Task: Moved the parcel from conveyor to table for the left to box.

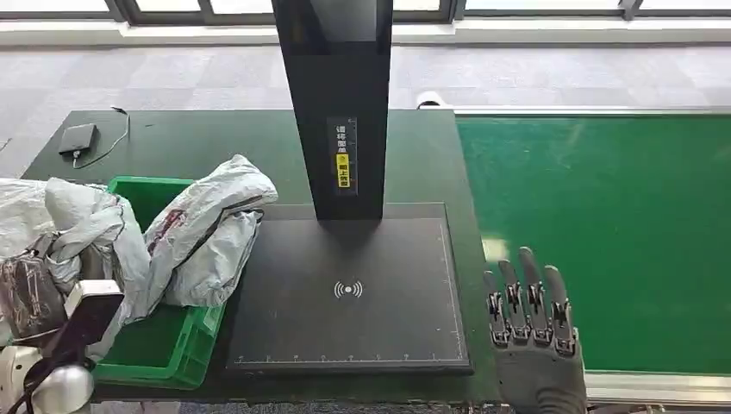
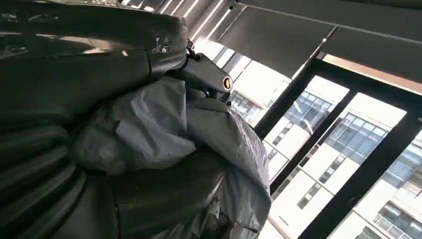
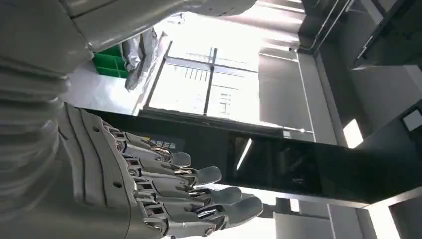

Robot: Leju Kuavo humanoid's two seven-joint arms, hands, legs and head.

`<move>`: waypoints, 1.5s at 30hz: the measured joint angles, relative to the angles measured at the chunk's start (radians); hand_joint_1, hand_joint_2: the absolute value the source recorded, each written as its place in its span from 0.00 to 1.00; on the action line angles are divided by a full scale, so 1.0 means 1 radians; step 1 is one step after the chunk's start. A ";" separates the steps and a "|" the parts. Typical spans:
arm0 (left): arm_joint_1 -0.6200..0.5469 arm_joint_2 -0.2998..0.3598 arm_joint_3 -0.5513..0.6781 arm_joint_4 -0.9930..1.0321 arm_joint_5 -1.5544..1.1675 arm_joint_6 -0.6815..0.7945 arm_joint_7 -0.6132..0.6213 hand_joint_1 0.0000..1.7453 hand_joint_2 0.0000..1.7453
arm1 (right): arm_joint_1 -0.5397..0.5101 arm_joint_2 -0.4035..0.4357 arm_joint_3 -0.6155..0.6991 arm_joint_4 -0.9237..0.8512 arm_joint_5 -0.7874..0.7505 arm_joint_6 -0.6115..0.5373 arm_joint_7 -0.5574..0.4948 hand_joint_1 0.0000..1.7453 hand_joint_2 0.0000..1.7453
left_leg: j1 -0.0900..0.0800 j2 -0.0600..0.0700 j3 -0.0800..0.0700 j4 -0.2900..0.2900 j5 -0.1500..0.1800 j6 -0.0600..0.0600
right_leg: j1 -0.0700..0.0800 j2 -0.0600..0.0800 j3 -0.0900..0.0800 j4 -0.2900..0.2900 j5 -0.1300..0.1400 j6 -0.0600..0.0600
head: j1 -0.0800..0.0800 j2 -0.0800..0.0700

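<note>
Head view: two parcels (image 1: 207, 233), one bin (image 1: 168, 345).

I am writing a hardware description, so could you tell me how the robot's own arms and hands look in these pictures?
The right hand has a grey palm cover and long segmented fingers, silver metal links with smooth grey tips. Behind it sits a grey ribbed wrist cover. The left hand is dark and mottled, with a white boxy part and black cables by a rounded silver joint.
</note>
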 measured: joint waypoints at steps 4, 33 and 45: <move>0.031 -0.011 -0.018 -0.061 0.001 0.000 -0.001 1.00 1.00 | 0.001 0.000 0.000 0.000 0.000 0.000 0.000 0.00 1.00 | 0.000 0.000 0.000 0.000 0.000 0.000 | 0.000 0.000 0.000 0.000 0.000 0.000 | 0.000 0.000; 0.204 -0.064 -0.051 -0.246 0.009 -0.109 0.046 0.00 0.00 | -0.020 0.003 0.000 0.014 -0.021 0.095 0.001 0.00 1.00 | 0.000 0.000 0.000 0.000 -0.001 0.000 | 0.000 0.000 0.000 0.000 -0.001 0.000 | 0.000 0.000; 0.224 -0.177 -0.014 -0.163 -0.235 -0.212 0.250 0.00 0.00 | -0.174 0.066 0.000 0.151 -0.004 0.215 0.001 0.00 1.00 | 0.000 0.000 0.002 0.000 0.001 0.000 | 0.000 -0.001 0.002 0.001 0.000 0.000 | 0.000 0.000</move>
